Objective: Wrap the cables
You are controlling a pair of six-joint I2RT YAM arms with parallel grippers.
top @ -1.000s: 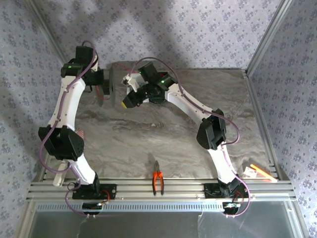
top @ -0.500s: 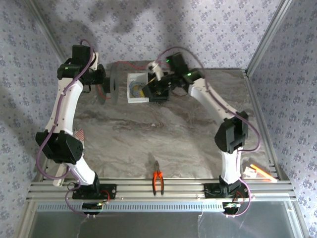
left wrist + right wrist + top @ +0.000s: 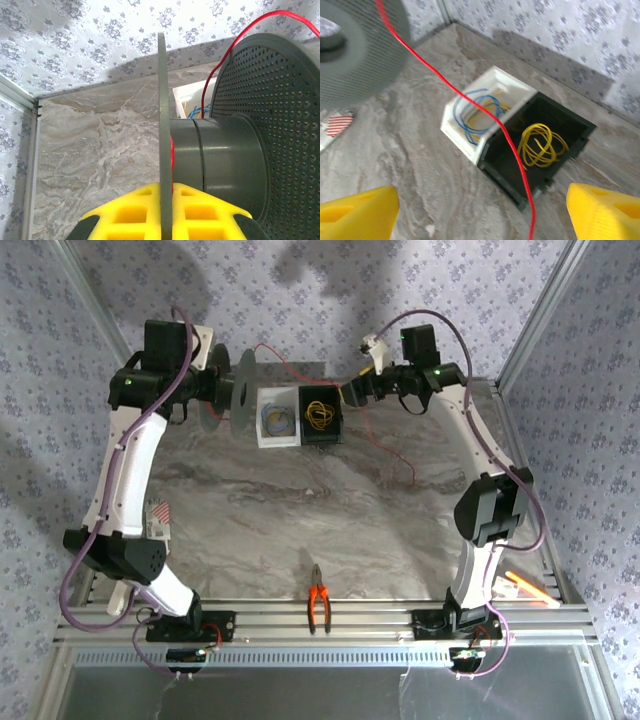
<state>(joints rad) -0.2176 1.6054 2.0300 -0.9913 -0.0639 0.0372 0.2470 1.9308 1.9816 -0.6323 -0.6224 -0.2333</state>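
The red wire (image 3: 451,84) leaves the spool (image 3: 235,150), which is held up over the table's (image 3: 300,520) far-left part. It slants down lengthwise through the gap between the right fingers (image 3: 355,212), then trails toward the right edge. Those fingers stand wide apart, gripping nothing, and are the nearer ones to the loose run. The left fingers (image 3: 130,210) are clamped on the spool's flange.

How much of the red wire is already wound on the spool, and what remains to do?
Done: little; only a streak of red shows at the hub of the spool. In hand: the left gripper clamps the spool's flange, and the red wire runs from it through the open right gripper, ungripped. Left: most of the wire, trailing loose across the table.
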